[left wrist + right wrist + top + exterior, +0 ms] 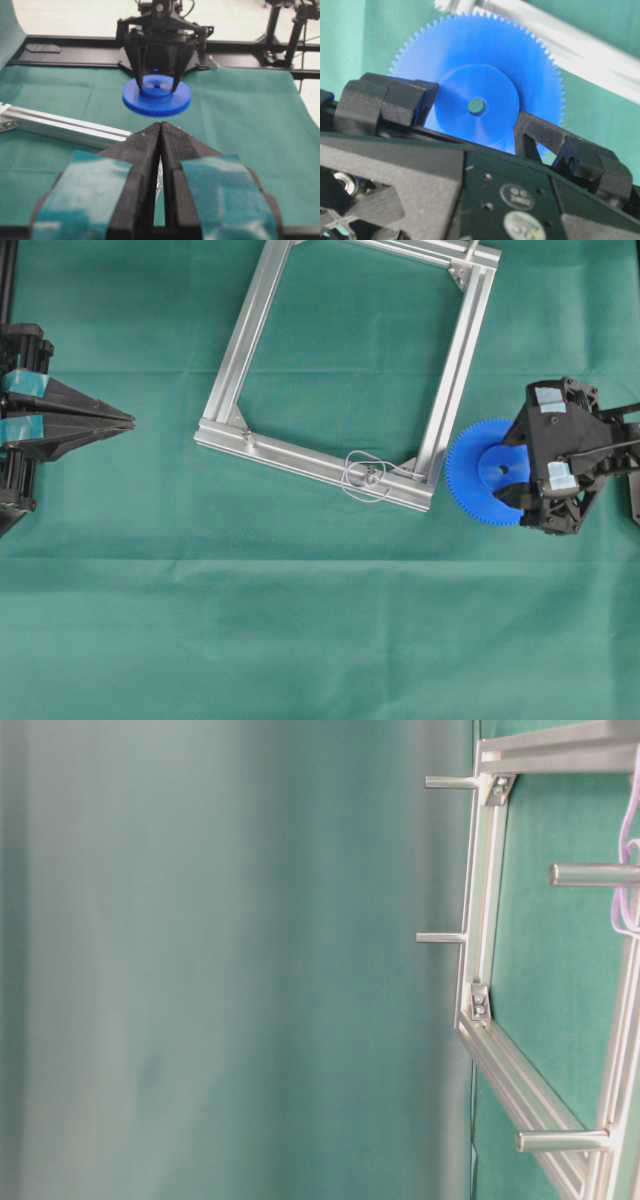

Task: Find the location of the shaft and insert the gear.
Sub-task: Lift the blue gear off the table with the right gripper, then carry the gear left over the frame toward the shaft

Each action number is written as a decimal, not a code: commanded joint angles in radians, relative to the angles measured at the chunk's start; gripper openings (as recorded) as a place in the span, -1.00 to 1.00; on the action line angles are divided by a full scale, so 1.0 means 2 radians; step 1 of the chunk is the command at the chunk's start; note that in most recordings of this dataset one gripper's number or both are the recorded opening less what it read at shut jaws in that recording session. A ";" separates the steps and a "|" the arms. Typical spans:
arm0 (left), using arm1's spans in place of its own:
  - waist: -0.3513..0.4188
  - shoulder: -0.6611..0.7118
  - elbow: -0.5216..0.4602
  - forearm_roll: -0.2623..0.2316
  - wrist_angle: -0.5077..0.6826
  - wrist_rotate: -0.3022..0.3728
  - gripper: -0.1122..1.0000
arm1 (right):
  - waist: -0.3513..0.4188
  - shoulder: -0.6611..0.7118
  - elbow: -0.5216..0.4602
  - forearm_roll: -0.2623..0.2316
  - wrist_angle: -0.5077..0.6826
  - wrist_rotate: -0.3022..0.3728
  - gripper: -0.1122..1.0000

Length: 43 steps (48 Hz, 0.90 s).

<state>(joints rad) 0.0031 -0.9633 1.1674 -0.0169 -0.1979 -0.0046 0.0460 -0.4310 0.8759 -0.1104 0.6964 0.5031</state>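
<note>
The right gripper (472, 122) has its jaws clamped on the raised hub of the gear (487, 472), one finger on each side, the centre hole showing between them. The gear is held flat, clear above the green cloth (320, 640) near the bench's right edge, its teeth just beside the frame's (345, 370) near-right corner. The right arm reaches in from the right edge with its wrist tipped down over the gear. The shaft (371, 477) stands on the frame's near rail, close to that corner, ringed by pale wire loops (362, 478), apart from the gear. Other pins (590, 874) stick up from the frame rails. At the bench's left edge the left gripper (160, 131) lies level, its jaws pressed together on nothing, pointing toward the frame.
</note>
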 commanded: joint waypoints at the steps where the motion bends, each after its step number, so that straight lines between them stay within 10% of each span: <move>1: 0.000 0.005 -0.012 -0.001 -0.002 -0.001 -0.74 | 0.001 -0.008 -0.025 -0.005 0.008 0.000 0.44; 43: 0.000 0.005 -0.012 -0.001 0.004 0.000 -0.73 | 0.001 0.120 -0.153 -0.013 -0.007 0.006 0.44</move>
<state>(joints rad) 0.0031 -0.9618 1.1674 -0.0169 -0.1871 -0.0046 0.0460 -0.1948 0.6197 -0.1258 0.6888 0.5170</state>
